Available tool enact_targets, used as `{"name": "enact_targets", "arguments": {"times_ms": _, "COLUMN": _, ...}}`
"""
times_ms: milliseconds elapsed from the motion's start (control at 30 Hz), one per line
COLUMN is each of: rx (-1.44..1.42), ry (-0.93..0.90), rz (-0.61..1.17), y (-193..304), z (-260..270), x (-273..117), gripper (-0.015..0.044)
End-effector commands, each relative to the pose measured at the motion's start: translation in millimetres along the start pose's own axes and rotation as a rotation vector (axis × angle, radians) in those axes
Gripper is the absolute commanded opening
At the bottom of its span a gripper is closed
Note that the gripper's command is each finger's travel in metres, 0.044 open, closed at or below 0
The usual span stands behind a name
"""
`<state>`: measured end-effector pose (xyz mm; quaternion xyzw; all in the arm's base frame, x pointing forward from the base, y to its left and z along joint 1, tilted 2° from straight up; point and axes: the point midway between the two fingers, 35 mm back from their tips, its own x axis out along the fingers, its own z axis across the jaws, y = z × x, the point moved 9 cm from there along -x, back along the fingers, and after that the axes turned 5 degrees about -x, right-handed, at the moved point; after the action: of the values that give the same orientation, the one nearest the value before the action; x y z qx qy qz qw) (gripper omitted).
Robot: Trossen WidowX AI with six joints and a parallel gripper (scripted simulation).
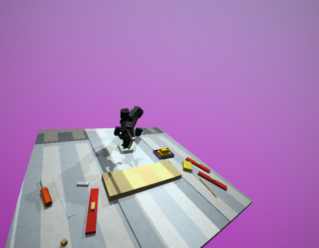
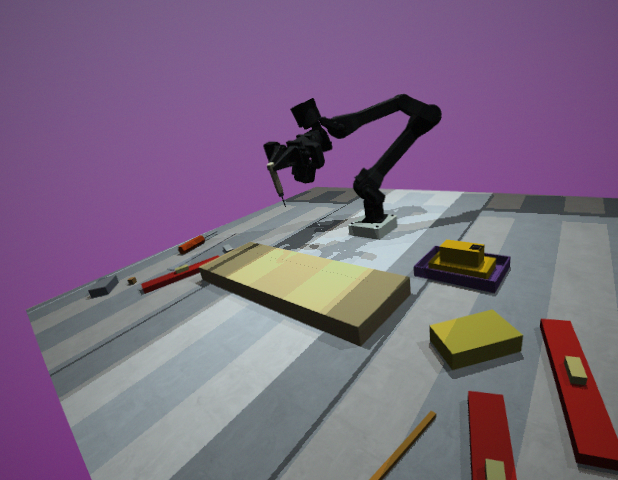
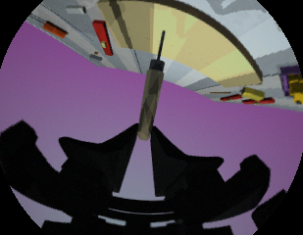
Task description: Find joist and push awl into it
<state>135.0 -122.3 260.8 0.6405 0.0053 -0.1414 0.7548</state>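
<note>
Grey-brown in its slim handle, the awl is finished with a dark collar and a thin, dark, straight spike. It is gripped near the butt of its handle by the closed fingertips of the gripper, and is held in the air with its point downward and slightly tilted. The spike is kept apart from the pale yellow-tan panel, which is set lower than the gripper. To the right of the gripper and lower down, a shallow purple tray is seen. In it the yellow stud finder is contained, its wide base topped by a narrower block marked with a small dark square. Farther out on that side, a plain yellow block is placed outside the tray.
</note>
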Motion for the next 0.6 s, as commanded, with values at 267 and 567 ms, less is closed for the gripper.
{"name": "enact_targets", "arguments": {"times_ms": 267, "rx": -0.037, "ry": 0.176, "rz": 0.022, "y": 7.0, "z": -6.4, "x": 34.2, "gripper": 0.0000}}
{"name": "enact_targets", "arguments": {"times_ms": 567, "rx": -0.061, "ry": 0.344, "rz": 0.044, "y": 9.9, "z": -20.6, "x": 68.4, "gripper": 0.0000}}
